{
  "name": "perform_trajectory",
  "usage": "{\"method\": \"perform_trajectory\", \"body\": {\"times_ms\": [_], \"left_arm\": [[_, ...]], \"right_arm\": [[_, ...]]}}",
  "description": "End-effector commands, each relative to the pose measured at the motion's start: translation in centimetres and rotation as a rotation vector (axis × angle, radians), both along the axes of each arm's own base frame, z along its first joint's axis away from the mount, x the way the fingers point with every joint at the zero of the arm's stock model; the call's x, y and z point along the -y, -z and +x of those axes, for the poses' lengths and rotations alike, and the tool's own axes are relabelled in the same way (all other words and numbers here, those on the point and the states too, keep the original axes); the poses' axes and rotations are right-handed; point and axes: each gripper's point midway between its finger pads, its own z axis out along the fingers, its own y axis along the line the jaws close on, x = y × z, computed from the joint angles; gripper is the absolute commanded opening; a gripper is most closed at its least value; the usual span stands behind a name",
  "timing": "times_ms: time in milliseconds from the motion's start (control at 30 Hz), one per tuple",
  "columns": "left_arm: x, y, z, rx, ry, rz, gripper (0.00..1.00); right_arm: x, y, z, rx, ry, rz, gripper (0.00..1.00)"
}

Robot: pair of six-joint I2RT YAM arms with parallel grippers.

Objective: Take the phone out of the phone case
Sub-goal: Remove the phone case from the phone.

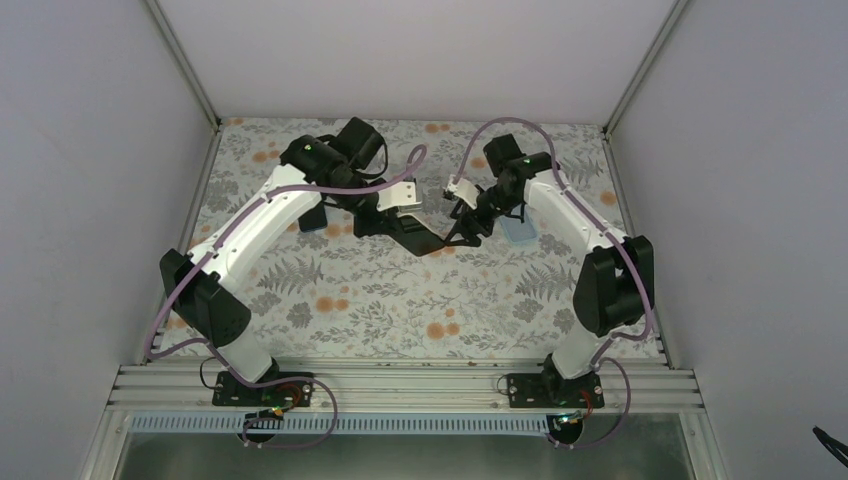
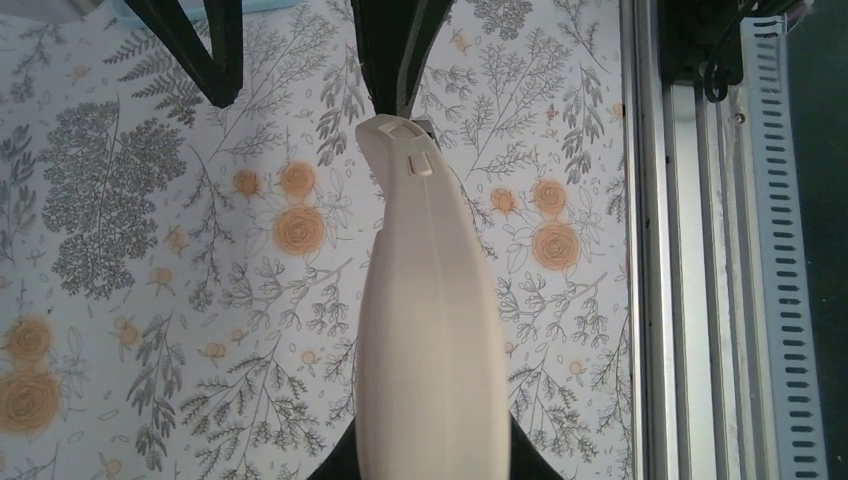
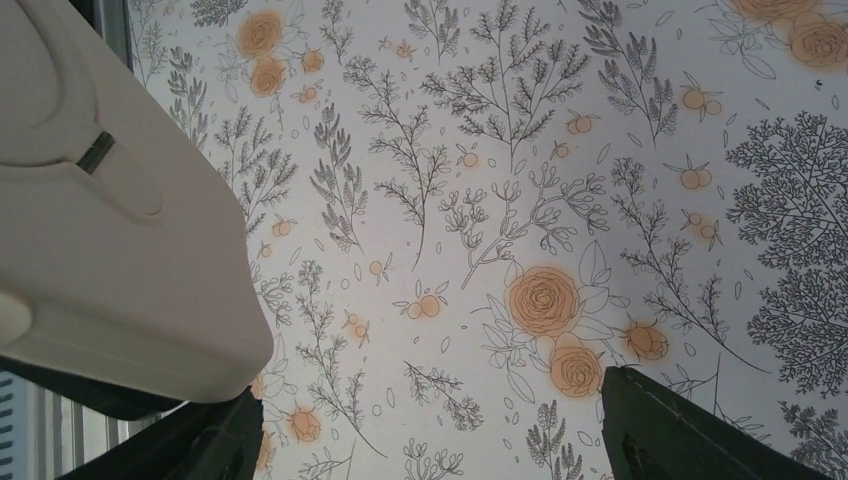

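A cream phone case (image 2: 430, 330) stands edge-on in the left wrist view, with side buttons near its far end. I cannot tell the phone apart from the case. My left gripper (image 1: 415, 238) is shut on it above the table's middle, and its black fingers (image 2: 525, 462) show on both sides of the case. My right gripper (image 3: 430, 435) is open and holds nothing. Its left finger (image 3: 215, 440) is right beside the case's end (image 3: 100, 220), and the case is not between its jaws. In the top view the right gripper (image 1: 462, 230) meets the far end of the case.
The table (image 1: 400, 310) has a floral cloth. A black object (image 1: 314, 222) lies beside the left arm and a light blue one beside the right arm. Metal rails (image 1: 400, 385) run along the near edge. Grey walls close in the sides and back.
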Motion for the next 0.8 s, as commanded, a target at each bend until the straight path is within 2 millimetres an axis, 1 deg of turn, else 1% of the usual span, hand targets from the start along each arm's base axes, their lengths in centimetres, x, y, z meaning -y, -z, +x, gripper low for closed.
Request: {"method": "perform_trajectory", "body": {"times_ms": [0,67,100,200,267,333,367,433,500,633,767], "left_arm": [[2.3,-2.2,-4.9,-0.152,0.153,-0.152,0.02],[2.5,-2.2,-4.5,-0.147,0.153,-0.153,0.02],[2.6,-2.3,-4.0,-0.131,0.142,-0.140,0.02],[3.2,-5.1,-1.6,-0.030,0.111,-0.173,0.02],[3.6,-7.5,-0.1,0.035,0.088,-0.216,0.02],[4.0,-9.2,1.3,0.083,0.063,-0.255,0.02],[4.2,-9.7,1.7,0.092,0.064,-0.273,0.02],[4.6,-10.3,2.3,0.104,0.061,-0.298,0.02],[5.0,-10.4,2.8,0.106,0.058,-0.313,0.02],[4.9,-10.5,3.9,0.121,0.042,-0.332,0.02],[4.3,-11.6,5.4,0.147,0.008,-0.379,0.02]], "right_arm": [[-2.0,-4.3,3.6,0.133,0.025,0.151,0.84],[-2.6,-4.8,2.9,0.126,-0.006,0.188,0.84],[-3.0,-5.1,2.6,0.126,-0.020,0.212,0.84],[-4.1,-6.1,1.6,0.117,-0.048,0.300,0.83],[-4.7,-7.7,0.5,0.128,-0.077,0.380,0.83],[-5.4,-8.7,-0.4,0.125,-0.108,0.436,0.81],[-5.7,-9.2,-0.7,0.123,-0.123,0.464,0.80],[-6.1,-10.5,-1.4,0.119,-0.145,0.521,0.80],[-6.3,-12.1,-1.9,0.128,-0.160,0.584,0.80],[-6.5,-14.9,-2.8,0.130,-0.201,0.662,0.82],[-6.7,-16.3,-4.2,0.065,-0.262,0.734,0.83]]}}
